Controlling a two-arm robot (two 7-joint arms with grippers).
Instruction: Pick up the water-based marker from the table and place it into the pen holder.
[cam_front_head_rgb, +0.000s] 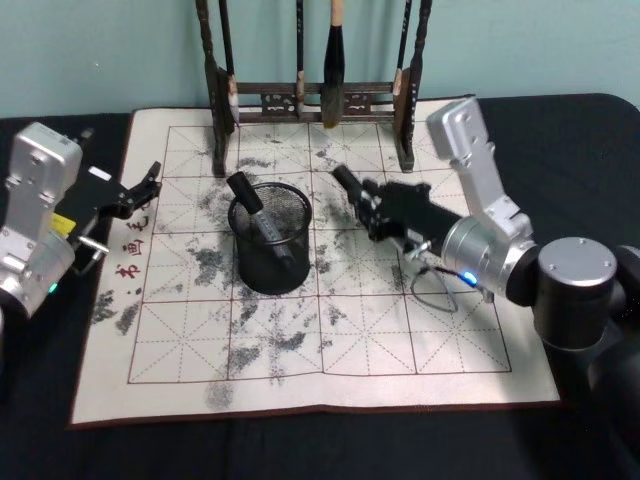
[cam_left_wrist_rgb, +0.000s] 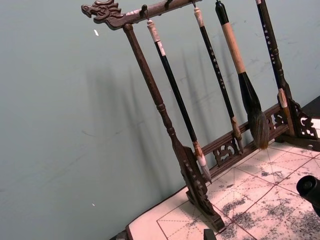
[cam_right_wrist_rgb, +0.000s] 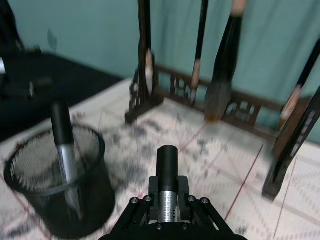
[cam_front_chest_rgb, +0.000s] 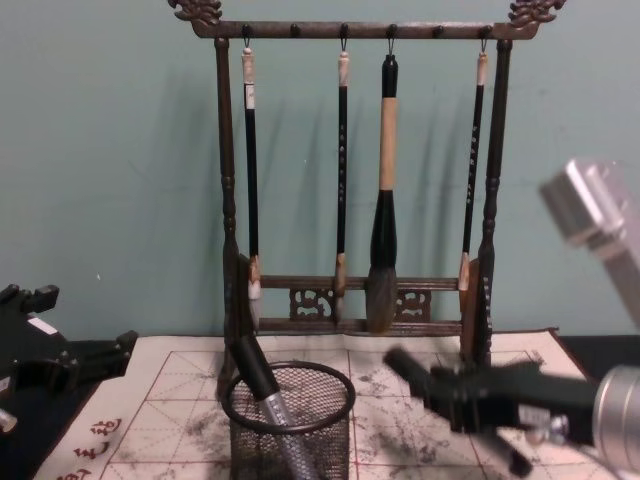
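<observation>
A black table (cam_front_head_rgb: 300, 455) under a teal wall carries an ink-blotched grid mat (cam_front_head_rgb: 300, 370). From the head view we see the right gripper (cam_front_head_rgb: 368, 205) clamped on the water-based marker (cam_front_head_rgb: 347, 184), whose cap pokes out past the jaws. The pen holder (cam_front_head_rgb: 272, 265) stands near the jaws on their left, apart from them, with another marker (cam_front_head_rgb: 245, 192) leaning inside. The left gripper (cam_front_head_rgb: 140, 188) idles at the mat's left edge; how it is set we cannot tell.

The left wrist view gives us the brush rack (cam_left_wrist_rgb: 165, 115) against the wall.

In the right wrist view the marker sits gripped between the jaws, the holder ahead and off to one side.

From the chest view, the holder's rim lies level with the jaws. We judge the cap could catch that rim or the leaning marker and tip the light cup.
</observation>
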